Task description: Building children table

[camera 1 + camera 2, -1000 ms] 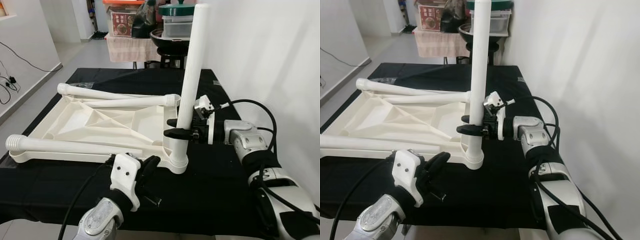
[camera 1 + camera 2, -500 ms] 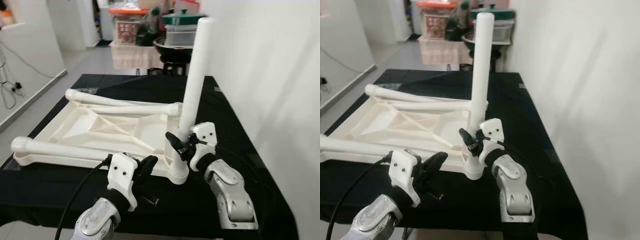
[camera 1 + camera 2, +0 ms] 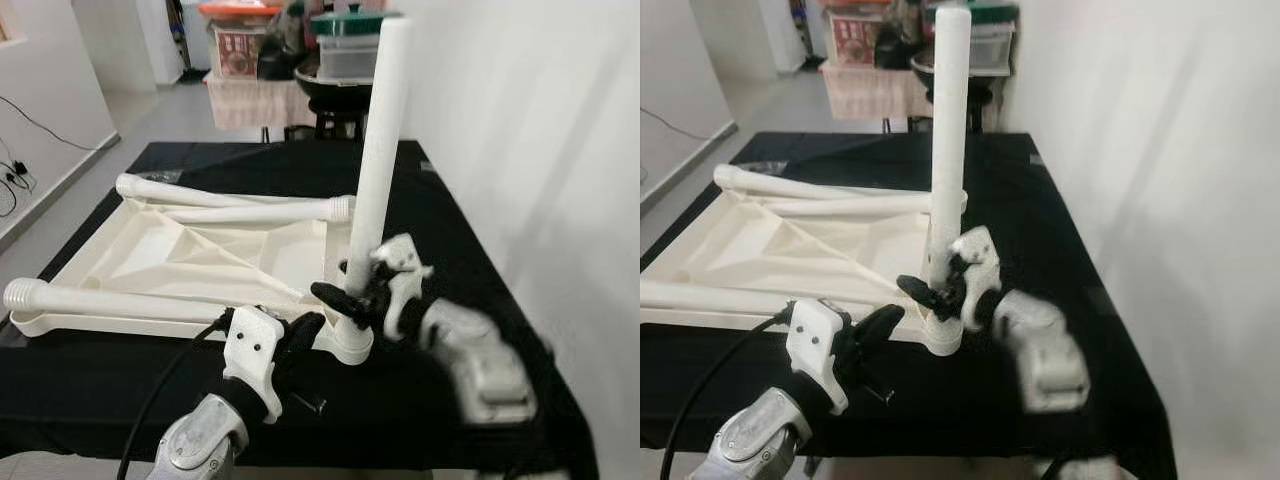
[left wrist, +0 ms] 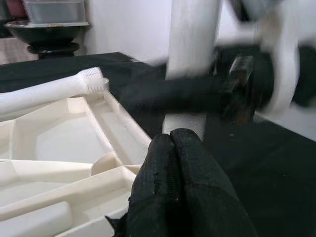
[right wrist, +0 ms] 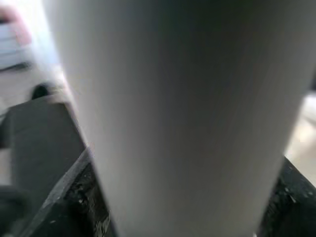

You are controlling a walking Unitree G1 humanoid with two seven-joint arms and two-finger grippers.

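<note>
Black fingers of right gripper (image 3: pixel 345 298) clamped around the base of the upright table leg (image 3: pixel 376 170), just above its socket at the near right corner of the upturned white tabletop (image 3: pixel 190 265). Left gripper (image 3: pixel 300 332) pressed shut, empty, held clear in front of the tabletop's near edge beside that socket. Three loose legs (image 3: pixel 240 211) lying across the tabletop. All on a black-covered table (image 3: pixel 440 230).

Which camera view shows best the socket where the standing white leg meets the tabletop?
The left eye view: the socket is sharp, with the leg upright in it. The right eye view matches. The left wrist view glimpses its base behind shut fingers; the right wrist view shows blurred leg.
</note>
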